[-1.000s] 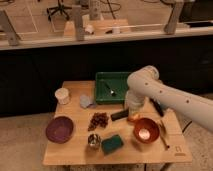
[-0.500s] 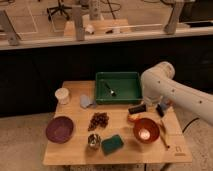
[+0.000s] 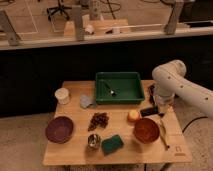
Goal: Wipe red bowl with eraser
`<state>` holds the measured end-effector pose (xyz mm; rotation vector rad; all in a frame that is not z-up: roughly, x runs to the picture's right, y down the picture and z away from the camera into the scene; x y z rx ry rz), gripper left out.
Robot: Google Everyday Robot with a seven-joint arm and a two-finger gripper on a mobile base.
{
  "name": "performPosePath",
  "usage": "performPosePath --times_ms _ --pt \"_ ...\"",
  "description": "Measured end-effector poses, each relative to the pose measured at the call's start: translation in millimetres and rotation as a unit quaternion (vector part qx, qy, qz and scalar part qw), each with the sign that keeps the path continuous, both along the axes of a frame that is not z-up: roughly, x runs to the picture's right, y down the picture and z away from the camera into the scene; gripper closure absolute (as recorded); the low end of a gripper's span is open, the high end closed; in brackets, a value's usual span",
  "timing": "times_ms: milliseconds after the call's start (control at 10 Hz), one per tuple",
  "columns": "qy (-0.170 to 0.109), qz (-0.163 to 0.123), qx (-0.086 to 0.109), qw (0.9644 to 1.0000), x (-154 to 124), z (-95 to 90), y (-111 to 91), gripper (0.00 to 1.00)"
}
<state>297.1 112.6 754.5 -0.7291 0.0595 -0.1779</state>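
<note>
Your red bowl (image 3: pixel 146 130) sits near the front right of the worktop (image 3: pixel 75 152), its glossy inside facing up. The eraser (image 3: pixel 148 111) is just behind it and apart from it, lying level out to the left of the gripper (image 3: pixel 157 110). The gripper is closed on the eraser's right end, well above the worktop's right side, below the bent white arm (image 3: pixel 172 80). The green tray (image 3: pixel 131 95) at the back middle holds a small spoon (image 3: pixel 111 91), lying near its left half. The purple bowl (image 3: pixel 59 129) is at the front left, well apart from the red one, and shows only its dark inside. A white cup (image 3: pixel 62 95) stands at the back left. A small metal cup (image 3: pixel 93 141) stands near the front edge, and you cannot tell what it holds. A green sponge (image 3: pixel 112 144) lies just beside that cup on its right. A dark cluster (image 3: pixel 98 120) lies mid-worktop, and an orange lump (image 3: pixel 132 116) sits between it and the eraser. A wooden stick (image 3: pixel 164 134) lies just right of the red bowl. The worktop is pale wood. Behind it runs a dark wall topped by a light ledge (image 3: pixel 50 41), with an office chair (image 3: pixel 60 9) beyond.
</note>
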Motion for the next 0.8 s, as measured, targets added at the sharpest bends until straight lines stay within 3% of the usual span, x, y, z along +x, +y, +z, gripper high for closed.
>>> performPosePath --times_ms 500,700,800 --pt "0.005 0.000 -0.001 1.0000 5.3 -1.0 6.6 0.85" --pt "0.022 -0.001 0.010 0.9997 14.6 -12.8 23.9 0.85" --pt "0.031 -0.008 0.026 0.9991 17.4 -23.0 36.0 0.85"
